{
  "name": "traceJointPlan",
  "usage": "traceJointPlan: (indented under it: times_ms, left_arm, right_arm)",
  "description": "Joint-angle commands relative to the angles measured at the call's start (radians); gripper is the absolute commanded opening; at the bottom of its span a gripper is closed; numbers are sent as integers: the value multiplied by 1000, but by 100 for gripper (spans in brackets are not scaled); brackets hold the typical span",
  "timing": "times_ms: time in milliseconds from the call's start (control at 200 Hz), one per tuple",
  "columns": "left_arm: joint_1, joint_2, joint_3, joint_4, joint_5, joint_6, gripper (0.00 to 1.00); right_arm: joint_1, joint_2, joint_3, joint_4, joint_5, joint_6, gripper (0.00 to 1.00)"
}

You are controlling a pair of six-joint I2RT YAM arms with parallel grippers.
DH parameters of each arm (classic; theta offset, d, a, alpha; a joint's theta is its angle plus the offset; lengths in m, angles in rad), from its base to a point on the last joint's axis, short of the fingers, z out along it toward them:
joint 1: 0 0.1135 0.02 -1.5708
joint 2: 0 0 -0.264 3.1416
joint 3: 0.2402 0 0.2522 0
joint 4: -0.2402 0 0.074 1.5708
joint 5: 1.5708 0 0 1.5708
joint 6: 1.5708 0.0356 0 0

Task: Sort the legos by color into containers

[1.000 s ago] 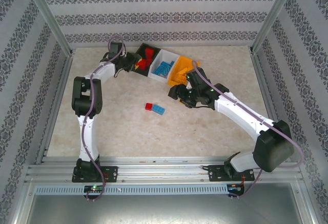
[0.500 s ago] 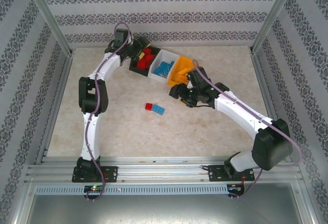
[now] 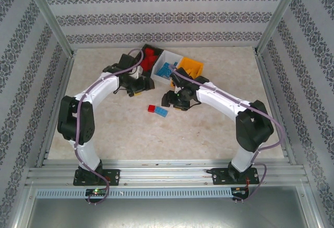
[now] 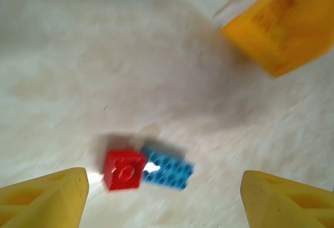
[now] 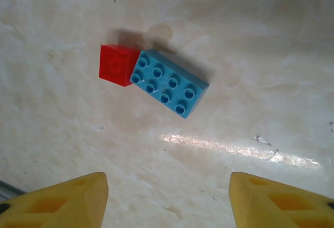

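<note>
At the far edge of the table, red legos were seen in the black bin, blue legos in the white bin; both pairs of jaws were spread open, empty.

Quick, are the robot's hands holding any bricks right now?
Left gripper: open, holding nothing.
Right gripper: open, holding nothing.

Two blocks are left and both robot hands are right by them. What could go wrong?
1. The red brick and the blue brick touch, so closing on one could push or drag the other.
2. The left gripper and the right gripper, both open, hover near the same pair; if both reach in, they might bump.
3. The orange bin sits just behind the right arm's wrist, so a swing could knock it.
</note>
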Motion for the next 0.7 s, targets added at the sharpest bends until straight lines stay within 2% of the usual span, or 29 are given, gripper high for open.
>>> traceJointPlan:
  times_ms: [0, 140, 285, 535, 694]
  left_arm:
    - [-36, -17, -50, -105, -15, 140, 79]
    - [-89, 8, -54, -183, -72, 228, 83]
    - [-130, 44, -45, -186, -109, 245, 83]
    - [-170, 154, 62, -232, -222, 188, 82]
    - [-169, 221, 136, -239, -213, 146, 82]
  right_arm:
    - [4, 25, 48, -68, 36, -53, 63]
    - [6, 8, 12, -37, 33, -1, 63]
    - [5, -50, -51, -12, 33, 27, 63]
    - [7, -167, -157, 25, 35, 58, 63]
    - [10, -231, -220, 49, 38, 81, 63]
